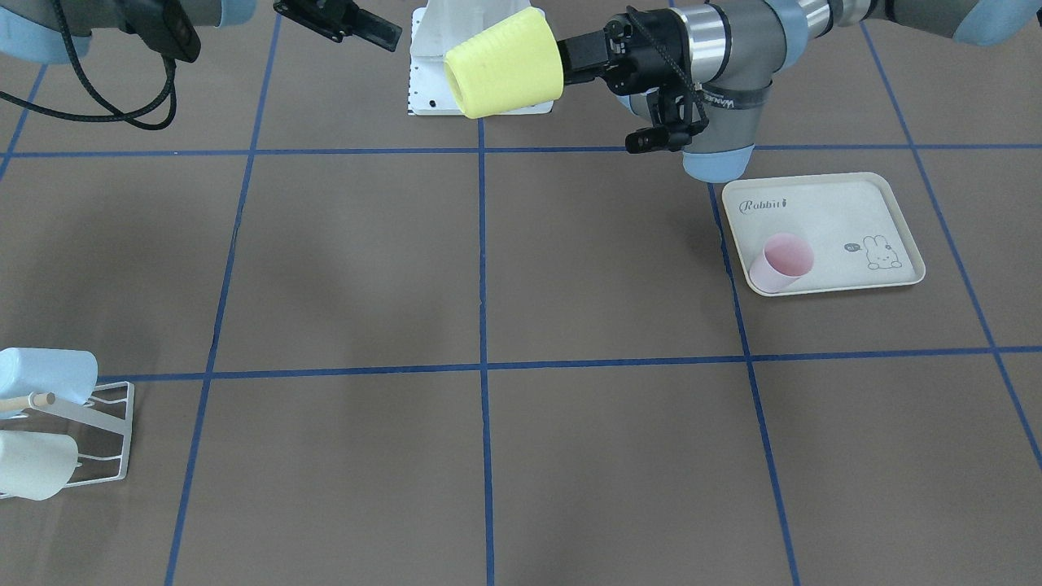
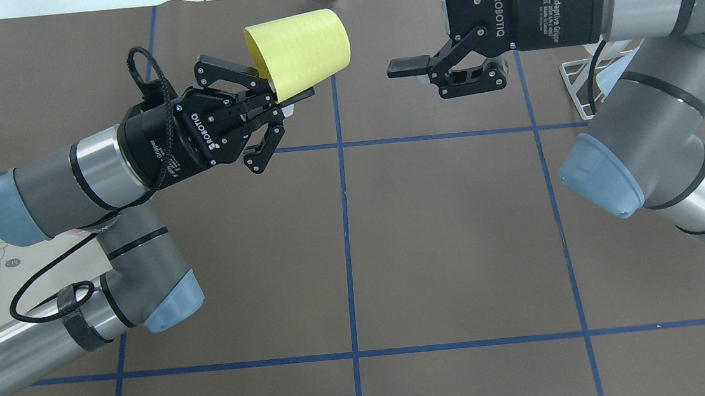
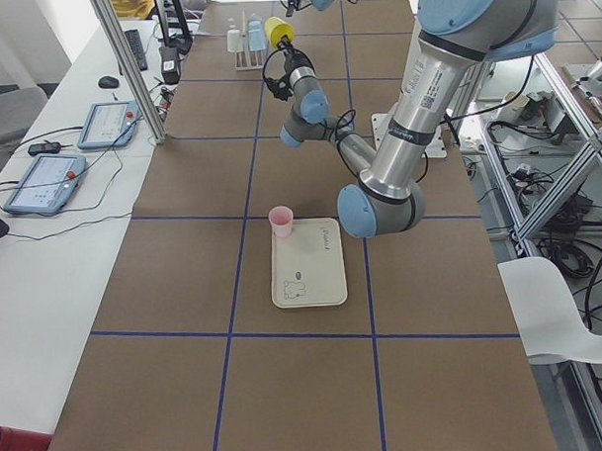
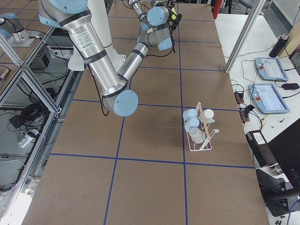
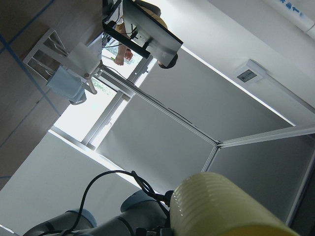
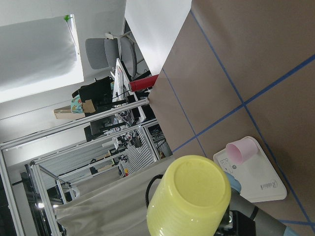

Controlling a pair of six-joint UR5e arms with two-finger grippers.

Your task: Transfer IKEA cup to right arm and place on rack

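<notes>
Cream tray [image 1: 838, 220] at the far left of your robot's side says "Rabbit" in script next to a little bunny drawing, and there's one pink cup [image 1: 781, 262] standing upright on it. Moving right, the left gripper [image 2: 282, 92] has "ROBOTIQ" printed on its body, and its fingers are pinched on the rim of the yellow IKEA cup [image 2: 304, 46]. It holds that cup sideways in the air over the middle of the table, base pointing at the other arm. The right gripper [image 2: 420, 20] reads "ROBOTIQ" and "2F Adaptive Gripper". Its jaws are spread wide with nothing in them, near the cup but not touching. Far right you've got the white wire rack [image 1: 89, 418], carrying a pale blue cup [image 1: 45, 373] and a white cup [image 1: 32, 465].
</notes>
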